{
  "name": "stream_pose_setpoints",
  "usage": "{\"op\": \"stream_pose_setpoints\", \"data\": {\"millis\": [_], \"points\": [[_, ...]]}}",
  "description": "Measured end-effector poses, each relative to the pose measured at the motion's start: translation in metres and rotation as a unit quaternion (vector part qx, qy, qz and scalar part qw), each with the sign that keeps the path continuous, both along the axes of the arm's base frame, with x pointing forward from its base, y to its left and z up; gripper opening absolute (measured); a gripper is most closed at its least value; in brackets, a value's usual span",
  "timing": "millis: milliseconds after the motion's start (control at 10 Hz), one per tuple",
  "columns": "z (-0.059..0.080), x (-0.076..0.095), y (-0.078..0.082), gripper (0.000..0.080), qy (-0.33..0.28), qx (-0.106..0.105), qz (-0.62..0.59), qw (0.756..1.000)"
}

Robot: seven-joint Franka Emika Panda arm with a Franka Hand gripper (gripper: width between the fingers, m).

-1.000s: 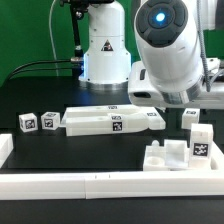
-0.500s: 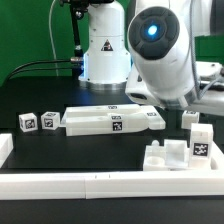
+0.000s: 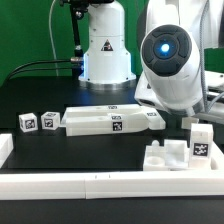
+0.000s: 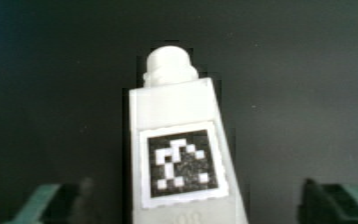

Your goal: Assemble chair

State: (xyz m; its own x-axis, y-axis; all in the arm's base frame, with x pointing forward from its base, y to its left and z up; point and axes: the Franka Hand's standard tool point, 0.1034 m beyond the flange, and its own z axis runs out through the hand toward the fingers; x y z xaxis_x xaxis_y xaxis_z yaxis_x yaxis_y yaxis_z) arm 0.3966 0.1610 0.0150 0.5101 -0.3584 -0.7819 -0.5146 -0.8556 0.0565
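Note:
The chair is in loose white tagged parts on the black table. Two small cubes [image 3: 37,122] lie at the exterior view's left, and long slabs [image 3: 112,121] lie in the middle. A notched block [image 3: 170,157] with an upright tagged piece [image 3: 200,148] stands at the front right. In the wrist view a narrow white bar [image 4: 176,140] with a rounded peg and a tag lies between my gripper's [image 4: 190,205] fingers [image 4: 48,203]. A dark gap shows on each side of the bar, so the gripper is open around it. In the exterior view the arm's wrist [image 3: 168,60] hides the fingers.
A long plain white rail [image 3: 100,186] runs along the front of the table, and a short white rail [image 3: 5,148] stands at the exterior view's left. The arm's white base [image 3: 105,50] stands at the back.
The arm's wrist has swung toward the exterior view's right and come lower over the right side of the table. The parts on the table have not moved.

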Motion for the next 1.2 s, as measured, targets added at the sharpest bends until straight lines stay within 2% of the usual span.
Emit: {"op": "stream_pose_setpoints", "data": {"millis": [100, 200, 300, 400, 500, 600, 700, 800, 1000, 1100, 1200], "points": [[0.000, 0.000, -0.001, 0.0385, 0.000, 0.000, -0.001, 1.000], [0.000, 0.000, -0.001, 0.0385, 0.000, 0.000, -0.001, 1.000], [0.000, 0.001, -0.002, 0.0285, 0.000, 0.000, -0.002, 1.000], [0.000, 0.002, -0.003, 0.0285, -0.001, 0.000, -0.003, 1.000], [0.011, 0.009, -0.011, 0.0285, -0.007, 0.000, 0.001, 1.000], [0.033, 0.022, -0.023, 0.0285, -0.019, 0.002, 0.006, 1.000], [0.053, 0.035, -0.027, 0.0285, -0.054, -0.006, 0.020, 0.998], [0.064, 0.046, -0.024, 0.0285, -0.101, -0.021, 0.029, 0.994], [0.059, 0.043, -0.022, 0.0285, -0.148, -0.040, 0.027, 0.988], [0.059, 0.049, -0.024, 0.0285, -0.185, -0.046, 0.032, 0.981], [0.065, 0.053, -0.034, 0.0286, -0.209, -0.043, 0.034, 0.976]]}}
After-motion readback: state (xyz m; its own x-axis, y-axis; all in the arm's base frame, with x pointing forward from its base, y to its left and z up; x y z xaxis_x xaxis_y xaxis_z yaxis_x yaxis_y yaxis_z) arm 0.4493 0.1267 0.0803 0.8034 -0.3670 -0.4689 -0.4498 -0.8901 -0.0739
